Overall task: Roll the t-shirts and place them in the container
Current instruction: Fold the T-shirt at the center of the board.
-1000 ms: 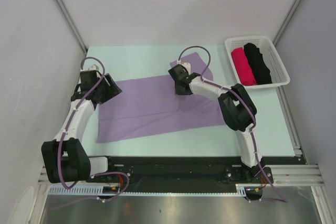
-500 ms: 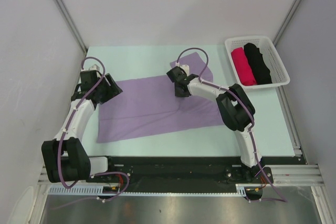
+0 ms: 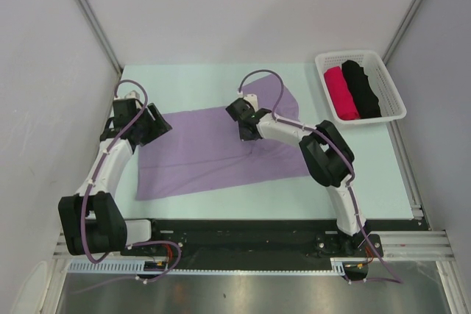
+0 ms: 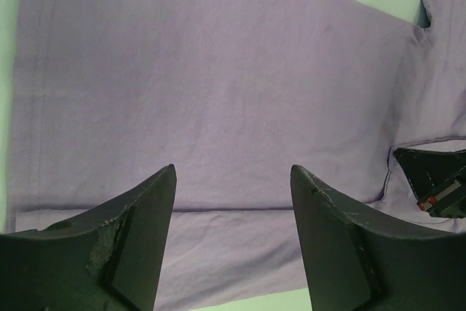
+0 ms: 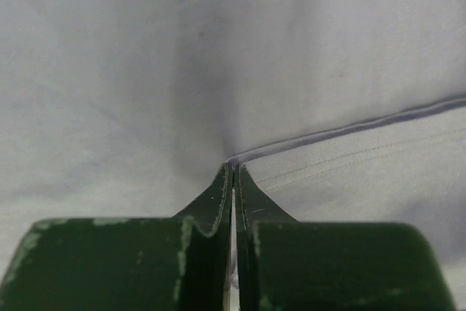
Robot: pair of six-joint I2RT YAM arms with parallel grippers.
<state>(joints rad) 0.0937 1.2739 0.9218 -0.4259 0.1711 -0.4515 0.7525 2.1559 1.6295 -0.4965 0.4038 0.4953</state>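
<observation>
The lavender t-shirt (image 3: pixel 199 152) lies flat across the middle of the pale green table (image 3: pixel 191 79), partly folded, with one sleeve (image 3: pixel 287 101) towards the back right. My right gripper (image 3: pixel 246 131) is down on the shirt's middle. In the right wrist view its jaws (image 5: pixel 233 171) are shut, pinching a folded edge of the t-shirt (image 5: pixel 145 71). My left gripper (image 3: pixel 152 126) hovers over the shirt's left end. Its fingers (image 4: pixel 233 172) stand wide open above the t-shirt (image 4: pixel 218 71), gripping nothing. The right gripper's tip (image 4: pixel 435 183) shows at that view's right edge.
A white basket (image 3: pixel 395 97) stands at the back right corner of the table. It holds a rolled red garment (image 3: pixel 341 93) and a rolled black one (image 3: pixel 362 87). Grey walls close in the table on the left, back and right.
The right gripper has slid leftwards over the shirt and closed on a fold of the cloth. The left arm has stayed still.
</observation>
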